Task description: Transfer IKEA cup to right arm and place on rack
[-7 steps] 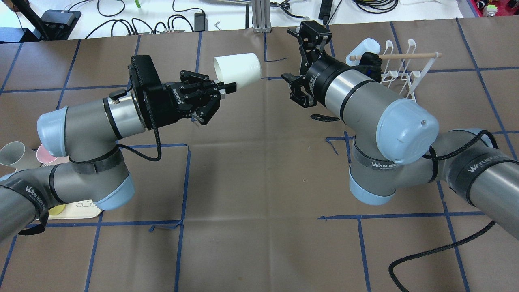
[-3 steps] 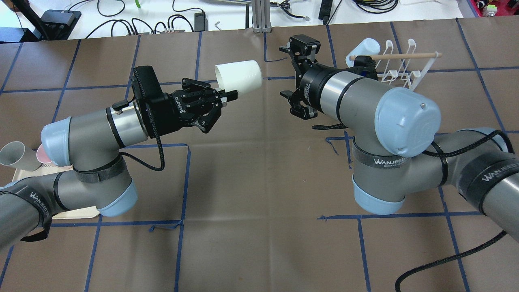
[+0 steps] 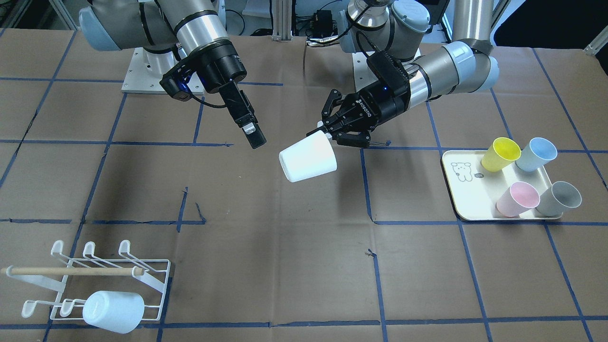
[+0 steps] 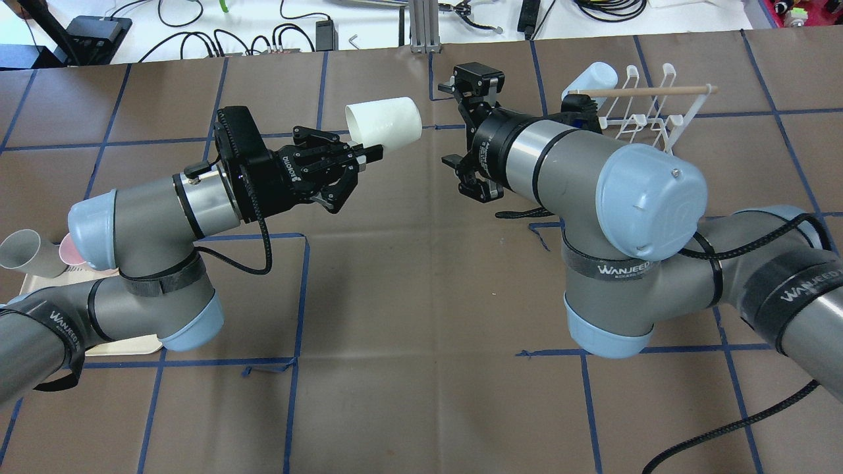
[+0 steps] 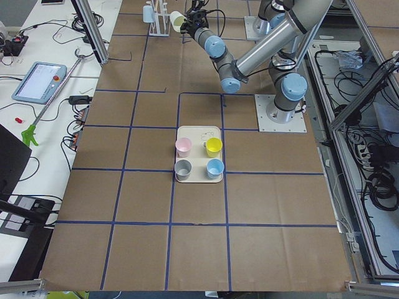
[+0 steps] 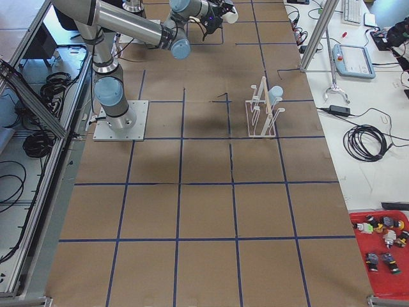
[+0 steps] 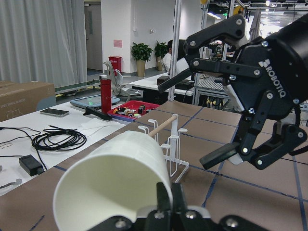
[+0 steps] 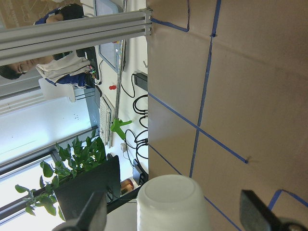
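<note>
You can read ROBOTIQ on the left gripper (image 4: 372,153) and WANJEED on the arm straps (image 4: 622,266). That gripper is clamped on the white cup (image 4: 384,122) at its rim. The cup hangs level in mid-air, base toward the right gripper (image 4: 453,122), whose fingers stand apart. Below is a brown-papered table (image 4: 421,296) with a blue tape grid.

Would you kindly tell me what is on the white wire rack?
One pale cup sits on the rack, near its wooden dowel; the other pegs look bare. The peg under the cup is covered.
</note>
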Action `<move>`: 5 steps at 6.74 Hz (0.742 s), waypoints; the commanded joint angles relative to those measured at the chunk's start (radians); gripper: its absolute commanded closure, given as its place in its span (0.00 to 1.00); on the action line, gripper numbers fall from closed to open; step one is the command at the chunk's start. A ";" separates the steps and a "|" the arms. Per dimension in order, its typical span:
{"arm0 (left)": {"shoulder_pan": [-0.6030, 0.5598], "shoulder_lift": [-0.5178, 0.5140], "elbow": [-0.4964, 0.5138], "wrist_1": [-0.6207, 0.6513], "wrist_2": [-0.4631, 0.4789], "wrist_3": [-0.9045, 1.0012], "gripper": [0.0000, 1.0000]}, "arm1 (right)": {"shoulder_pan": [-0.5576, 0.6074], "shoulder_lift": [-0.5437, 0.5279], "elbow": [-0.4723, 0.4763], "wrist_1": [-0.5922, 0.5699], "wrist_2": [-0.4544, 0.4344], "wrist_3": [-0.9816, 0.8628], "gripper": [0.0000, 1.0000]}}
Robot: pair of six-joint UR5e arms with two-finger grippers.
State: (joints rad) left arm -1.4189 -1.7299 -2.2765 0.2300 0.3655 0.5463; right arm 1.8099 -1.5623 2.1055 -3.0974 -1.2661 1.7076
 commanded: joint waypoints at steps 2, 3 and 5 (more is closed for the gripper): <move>0.000 -0.003 0.000 0.000 0.001 0.000 0.96 | 0.029 0.047 -0.039 0.005 -0.001 0.020 0.03; 0.000 -0.003 0.000 0.000 0.001 0.000 0.96 | 0.029 0.063 -0.056 0.006 -0.001 0.020 0.02; 0.000 -0.007 0.000 0.000 0.001 0.000 0.96 | 0.035 0.091 -0.084 0.032 0.001 0.018 0.02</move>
State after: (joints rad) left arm -1.4189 -1.7355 -2.2764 0.2301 0.3666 0.5461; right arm 1.8421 -1.4865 2.0378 -3.0820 -1.2667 1.7269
